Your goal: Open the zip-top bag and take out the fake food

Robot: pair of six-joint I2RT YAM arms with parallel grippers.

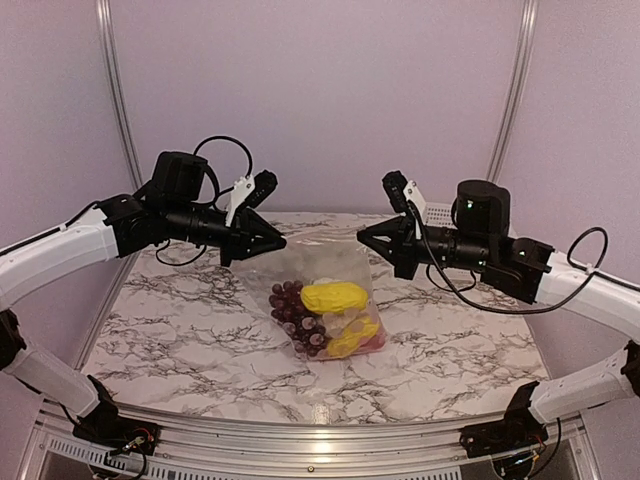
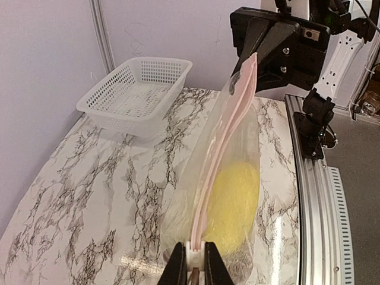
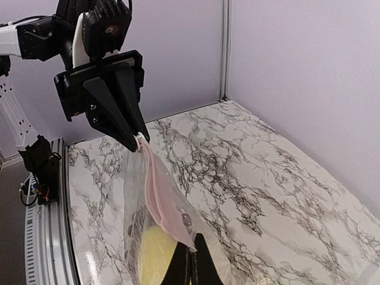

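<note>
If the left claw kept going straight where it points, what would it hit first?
Probably the clear crinkly plastic zip-top bag it is pinching, then the right gripper facing it.

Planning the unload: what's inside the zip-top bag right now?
Inside the zip-top bag: purple grapes, yellow pieces and a red piece. Anything beneath those is covered.

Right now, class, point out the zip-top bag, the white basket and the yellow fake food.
zip-top bag (image 2: 224, 148), left wrist view, on its pink zip strip.
white basket (image 2: 110, 119), left wrist view, on its near wall.
yellow fake food (image 1: 335, 295), top view, on the upper yellow piece.
</note>
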